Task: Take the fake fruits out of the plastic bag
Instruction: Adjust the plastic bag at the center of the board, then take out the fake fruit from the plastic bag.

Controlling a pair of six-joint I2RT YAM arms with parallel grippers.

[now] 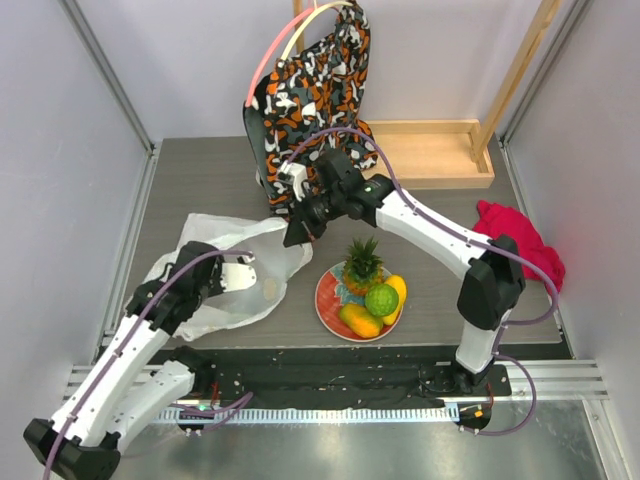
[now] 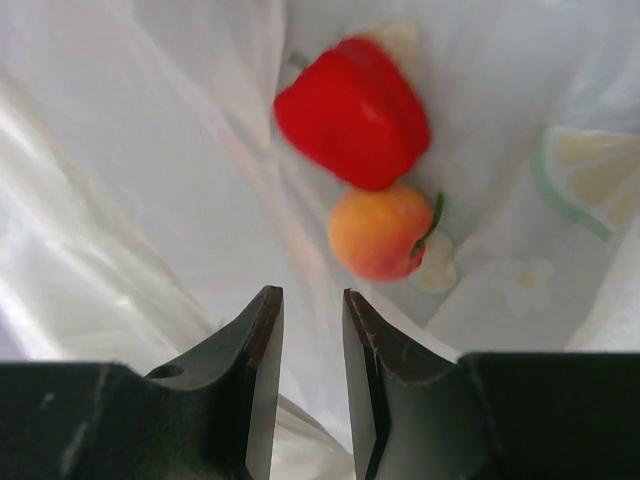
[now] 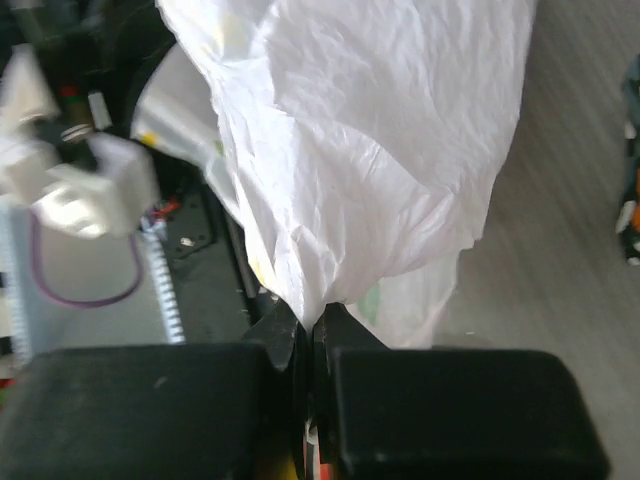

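Now the right tool (image 3: pixel 308 335) pinches the edge of the plastic bag (image 3: pixel 370 150). Inside, the left tool (image 2: pixel 310 300) gapes narrowly, empty, bare film separating it from the red fruit (image 2: pixel 352 110) and peach (image 2: pixel 380 232) at upper centre.

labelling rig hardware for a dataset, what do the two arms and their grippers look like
Left arm and right arm: white link shells, black joints, a thin purple cable along each. Left gripper and right gripper: blocky matte black bodies with black, wedge-tipped fingers.
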